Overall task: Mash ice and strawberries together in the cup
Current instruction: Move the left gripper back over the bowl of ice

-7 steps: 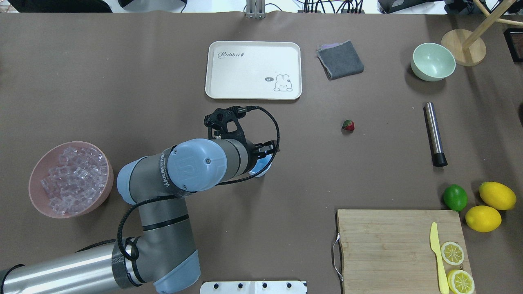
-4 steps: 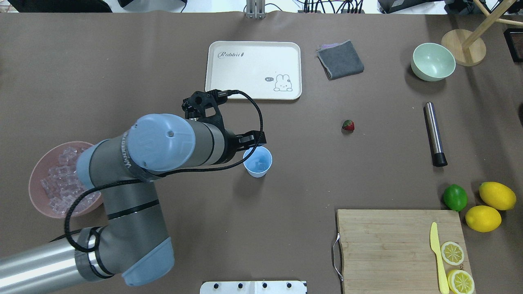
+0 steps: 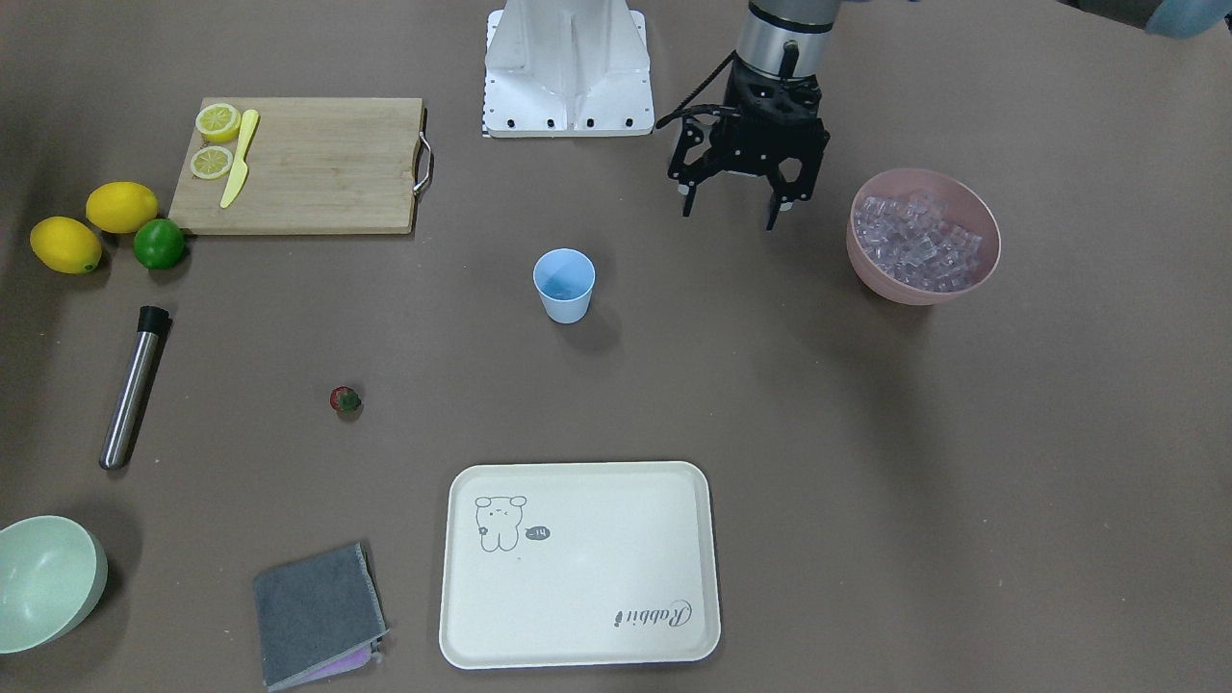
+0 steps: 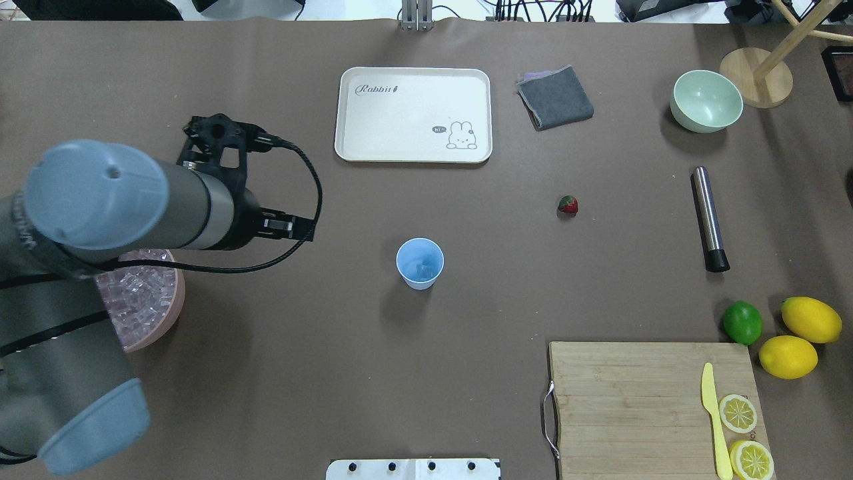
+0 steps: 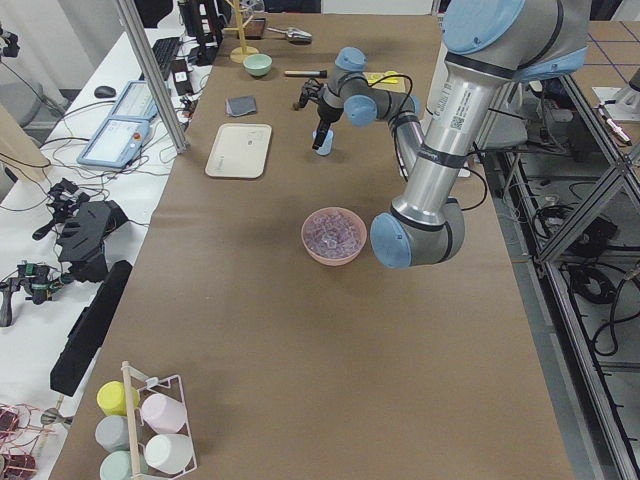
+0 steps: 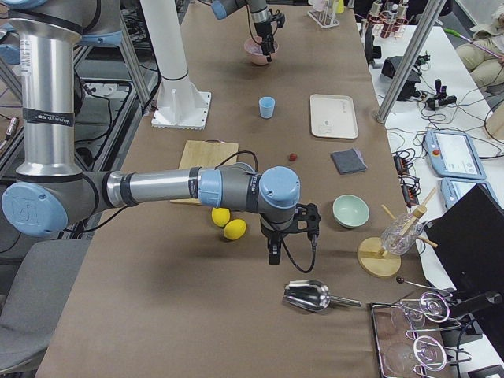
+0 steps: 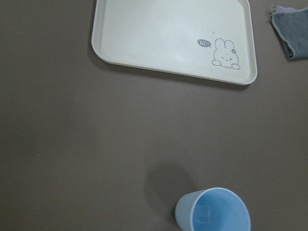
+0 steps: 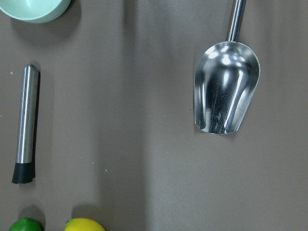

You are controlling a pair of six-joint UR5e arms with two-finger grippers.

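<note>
We locate the cup [image 4: 420, 263] near the table's centre: a small light-blue tumbler, plain, without handle, tapering toward its base and standing upright. The left wrist view looks into it and shows one clear ice cube [image 7: 204, 215] on its bottom.

The rest of the ice [image 3: 910, 241] is a heap of small glassy, faintly lilac cubes in the pink bowl [image 3: 924, 289], well apart from the cup on the robot's left. The strawberry [image 4: 568, 205], tiny and red with a green cap, lies on the bare table to the cup's right and a little farther from the robot.

The left gripper [image 3: 729, 214] hangs above the table between cup and pink bowl, nearer the bowl. Its fingers point down, spread wide, with nothing between them. In the overhead view the left arm covers a large part of the pink bowl.

The right gripper [image 6: 272, 252] shows only in the right side view, beyond the lemons [image 6: 228, 223]. We cannot tell whether its fingers are spread or closed.

Beyond the cup lies the white tray [image 4: 413, 150], with a folded grey cloth [image 4: 555, 97] beside it. On the robot's right we find a steel muddler [image 4: 708, 219], a pale green bowl [image 4: 706, 100], a lime [image 4: 742, 322], a cutting board [image 4: 626, 400] and a metal scoop [image 8: 226, 94].
</note>
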